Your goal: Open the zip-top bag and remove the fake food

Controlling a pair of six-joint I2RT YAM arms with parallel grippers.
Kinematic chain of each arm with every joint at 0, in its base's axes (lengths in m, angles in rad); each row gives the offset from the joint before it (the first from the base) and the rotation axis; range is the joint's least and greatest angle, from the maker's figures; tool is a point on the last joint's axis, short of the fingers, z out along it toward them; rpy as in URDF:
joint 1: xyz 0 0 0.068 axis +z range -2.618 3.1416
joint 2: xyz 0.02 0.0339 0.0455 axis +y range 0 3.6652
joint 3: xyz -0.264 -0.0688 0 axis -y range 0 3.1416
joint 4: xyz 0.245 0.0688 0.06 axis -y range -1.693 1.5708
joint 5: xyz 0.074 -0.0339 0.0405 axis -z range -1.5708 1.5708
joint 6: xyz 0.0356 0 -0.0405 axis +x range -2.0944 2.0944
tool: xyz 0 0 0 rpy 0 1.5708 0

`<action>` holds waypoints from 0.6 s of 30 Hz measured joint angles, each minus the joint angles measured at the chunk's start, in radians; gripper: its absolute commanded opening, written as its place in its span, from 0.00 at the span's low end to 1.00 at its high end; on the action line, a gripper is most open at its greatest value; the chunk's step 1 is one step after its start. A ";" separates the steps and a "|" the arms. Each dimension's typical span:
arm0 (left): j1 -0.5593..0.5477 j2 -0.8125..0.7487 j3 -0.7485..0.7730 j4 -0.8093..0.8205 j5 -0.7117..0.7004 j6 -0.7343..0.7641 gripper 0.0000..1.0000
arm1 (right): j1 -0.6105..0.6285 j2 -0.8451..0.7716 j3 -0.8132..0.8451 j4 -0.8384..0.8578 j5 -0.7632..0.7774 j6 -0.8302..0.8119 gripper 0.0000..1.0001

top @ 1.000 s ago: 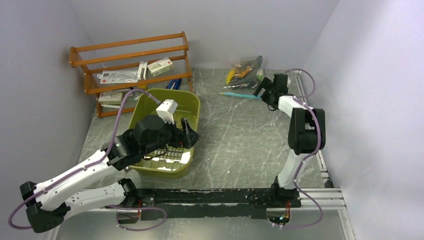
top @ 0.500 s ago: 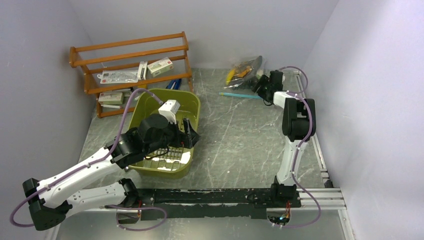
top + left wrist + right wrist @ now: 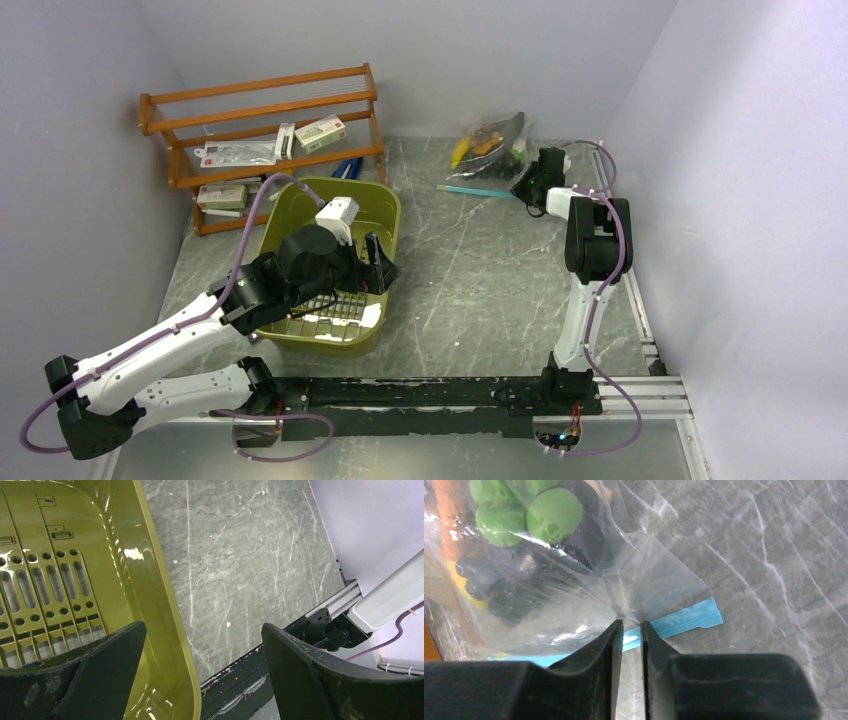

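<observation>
The zip-top bag (image 3: 490, 140) lies near the table's (image 3: 480, 270) far right corner, with the fake food (image 3: 539, 515) inside it. The right gripper (image 3: 629, 630) is pinched onto the bag's clear plastic at its blue zip strip (image 3: 689, 617). The left gripper (image 3: 202, 635) hangs spread wide over a green bin's (image 3: 150, 580) rim.

Enclosure: plain pale-lavender matte walls (image 3: 400, 50) on far, left and right sides. Floor surface: grey stone-pattern tabletop with white veins (image 3: 480, 280). Furniture: orange-brown wooden slatted rack (image 3: 260, 83), two tiers, standing in far left corner. Silver aluminium extrusion rail (image 3: 655, 395) along near right edge. Lighting: even, diffuse; shadows soft.
</observation>
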 measured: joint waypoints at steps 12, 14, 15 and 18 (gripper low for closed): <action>0.000 0.004 0.003 -0.008 -0.006 0.000 0.99 | 0.010 -0.104 -0.037 -0.098 -0.015 0.058 0.73; 0.000 0.004 0.003 -0.008 -0.008 -0.001 0.99 | 0.023 -0.104 -0.036 -0.117 0.030 0.052 0.75; 0.000 0.003 0.003 -0.008 -0.008 -0.001 0.99 | 0.034 -0.104 -0.034 -0.130 0.067 0.041 0.76; 0.000 0.000 0.003 -0.008 -0.009 -0.001 0.99 | 0.069 -0.104 -0.020 -0.129 0.180 -0.041 0.77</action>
